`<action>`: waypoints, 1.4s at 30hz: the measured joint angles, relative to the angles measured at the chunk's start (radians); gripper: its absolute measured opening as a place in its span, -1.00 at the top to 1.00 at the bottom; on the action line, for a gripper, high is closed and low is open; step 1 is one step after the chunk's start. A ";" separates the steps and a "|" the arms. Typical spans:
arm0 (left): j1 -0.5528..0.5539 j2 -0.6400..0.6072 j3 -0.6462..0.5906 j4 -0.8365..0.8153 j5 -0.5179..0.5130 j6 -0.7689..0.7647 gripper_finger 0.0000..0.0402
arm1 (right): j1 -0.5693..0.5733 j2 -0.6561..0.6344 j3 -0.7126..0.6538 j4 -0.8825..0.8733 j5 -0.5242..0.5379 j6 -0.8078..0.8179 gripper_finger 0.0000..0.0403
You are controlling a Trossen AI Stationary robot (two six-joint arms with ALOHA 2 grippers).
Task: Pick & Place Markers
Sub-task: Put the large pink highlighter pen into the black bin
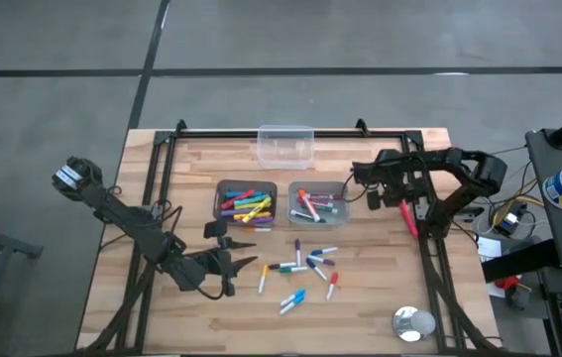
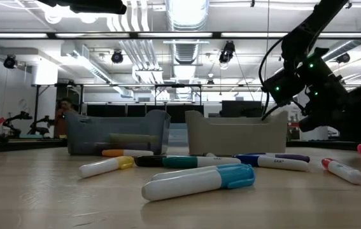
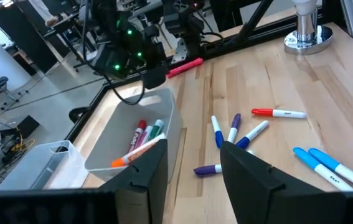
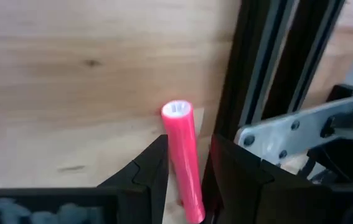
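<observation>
Wooden tabletop point(image 1: 181, 169) with bins and markers.
Loose markers point(image 1: 300, 270) lie just beyond the left end effector point(image 1: 244, 266); three bins point(image 1: 246, 203) farther off.

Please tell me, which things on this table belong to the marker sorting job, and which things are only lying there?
Belong to the job:
- loose markers on the wood
- pink marker between the right gripper fingers
- left bin of markers
- right bin of markers

Only lying about:
- silver tape roll, near corner
- empty clear container, far edge
</observation>
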 joint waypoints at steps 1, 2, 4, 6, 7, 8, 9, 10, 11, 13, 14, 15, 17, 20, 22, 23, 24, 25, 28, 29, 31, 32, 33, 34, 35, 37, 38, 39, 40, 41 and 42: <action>0.000 0.000 0.000 0.000 0.000 0.000 0.29 | -0.018 0.000 -0.002 0.008 -0.003 -0.027 0.42; 0.000 0.000 0.000 0.000 0.000 0.000 0.29 | -0.035 0.000 -0.003 0.019 -0.016 -0.053 0.43; 0.000 0.000 0.000 -0.001 0.000 0.000 0.29 | -0.066 0.000 -0.009 0.039 -0.039 -0.105 0.44; 0.000 0.000 0.000 -0.001 0.000 0.000 0.29 | -0.093 0.000 -0.021 0.055 -0.055 -0.139 0.46; 0.000 0.000 0.000 -0.002 0.000 0.000 0.29 | -0.105 0.000 -0.027 0.063 -0.063 -0.152 0.46; 0.000 0.000 0.000 -0.002 0.000 0.000 0.29 | -0.116 0.000 -0.033 0.071 -0.071 -0.165 0.47; 0.000 0.000 0.000 -0.002 0.000 0.002 0.29 | -0.124 0.000 -0.042 0.081 -0.075 -0.175 0.47; 0.000 0.000 0.000 -0.002 0.000 0.009 0.29 | -0.129 0.000 -0.050 0.091 -0.075 -0.178 0.48; 0.000 0.000 0.000 -0.002 0.000 0.019 0.29 | -0.129 0.000 -0.060 0.103 -0.077 -0.178 0.48; 0.000 0.000 0.000 -0.002 0.000 0.028 0.29 | -0.129 -0.001 -0.080 0.136 -0.095 -0.174 0.48; 0.000 0.000 0.000 -0.002 0.000 0.033 0.29 | -0.128 -0.003 -0.090 0.149 -0.112 -0.175 0.48; 0.000 0.000 0.000 -0.001 0.000 0.043 0.29 | -0.129 -0.004 -0.097 0.159 -0.131 -0.176 0.48; 0.000 0.000 0.001 -0.002 0.000 0.062 0.29 | -0.126 -0.005 -0.104 0.170 -0.153 -0.178 0.49; 0.000 0.000 0.002 0.000 0.000 0.072 0.29 | -0.115 -0.005 -0.096 0.162 -0.153 -0.178 0.55; 0.001 0.000 0.002 0.000 0.000 0.082 0.29 | -0.115 -0.005 -0.082 0.154 -0.186 -0.179 0.62; 0.001 0.000 0.002 0.000 0.000 0.091 0.29 | -0.113 -0.005 -0.074 0.148 -0.211 -0.188 0.65; 0.001 0.000 0.002 0.000 0.000 0.100 0.29 | -0.111 -0.005 -0.063 0.149 -0.247 -0.203 0.68; 0.001 0.000 0.002 0.000 0.000 0.106 0.29 | -0.108 -0.007 -0.055 0.159 -0.282 -0.220 0.69; 0.002 0.000 0.002 0.000 0.000 0.139 0.29 | -0.100 -0.012 -0.036 0.173 -0.354 -0.245 0.71; 0.002 0.000 0.003 0.001 0.000 0.154 0.29 | -0.093 -0.013 -0.028 0.175 -0.373 -0.255 0.71; 0.002 0.000 0.003 0.000 0.000 0.183 0.29 | -0.072 -0.018 -0.007 0.176 -0.411 -0.279 0.71; 0.002 0.000 0.003 0.001 0.000 0.196 0.29 | -0.062 -0.021 0.003 0.174 -0.438 -0.290 0.71; 0.003 0.000 0.003 0.000 -0.003 0.206 0.29 | -0.054 -0.026 0.011 0.168 -0.467 -0.298 0.71; 0.004 0.000 0.003 0.000 -0.009 0.214 0.29 | -0.045 -0.034 0.017 0.167 -0.495 -0.304 0.71; 0.004 0.000 0.003 0.000 -0.013 0.223 0.29 | -0.033 -0.041 0.025 0.167 -0.527 -0.309 0.71; 0.005 0.000 0.002 0.000 -0.019 0.239 0.29 | -0.003 -0.056 0.038 0.169 -0.598 -0.316 0.71; 0.005 0.000 0.002 -0.001 -0.020 0.244 0.29 | 0.014 -0.062 0.040 0.167 -0.632 -0.318 0.71; 0.007 0.000 0.002 0.000 -0.021 0.251 0.29 | 0.031 -0.072 0.043 0.163 -0.669 -0.317 0.71; 0.008 0.000 0.002 0.000 -0.022 0.259 0.29 | 0.047 -0.080 0.046 0.163 -0.706 -0.321 0.71; 0.008 0.000 0.002 0.000 -0.023 0.270 0.29 | 0.066 -0.089 0.050 0.166 -0.741 -0.331 0.71; 0.010 0.000 0.002 0.000 -0.026 0.287 0.29 | 0.086 -0.100 0.057 0.167 -0.769 -0.336 0.71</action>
